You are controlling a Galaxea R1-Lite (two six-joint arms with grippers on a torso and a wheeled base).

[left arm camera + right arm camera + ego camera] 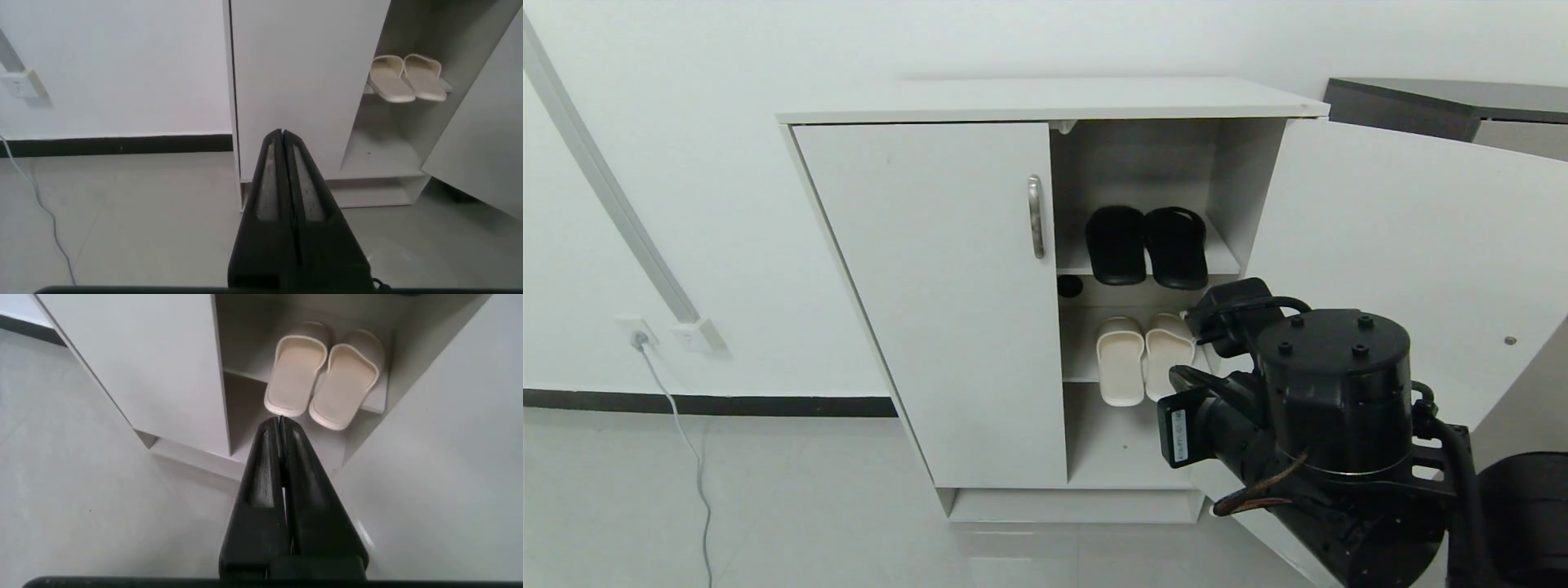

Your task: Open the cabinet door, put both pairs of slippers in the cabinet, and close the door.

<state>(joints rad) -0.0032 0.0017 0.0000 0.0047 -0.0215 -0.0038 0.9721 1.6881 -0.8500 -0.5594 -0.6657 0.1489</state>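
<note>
The white cabinet (1045,98) has its right door (1405,245) swung open and its left door (931,302) shut. A pair of black slippers (1147,245) lies on the upper shelf. Below it, a pair of white slippers (1143,357) rests on the middle shelf, toes inward. My right gripper (281,425) is shut and empty. It hangs just in front of the white slippers (325,371), beside the open door (458,457). My left gripper (281,137) is shut and empty, held back from the closed door. The white slippers (409,76) lie off to its side.
A metal handle (1035,216) runs down the closed door's edge. A wall socket (637,335) has a cable trailing down onto the floor at the left. A grey desk (1445,102) stands behind the open door. Bare tiled floor (768,506) lies left of the cabinet.
</note>
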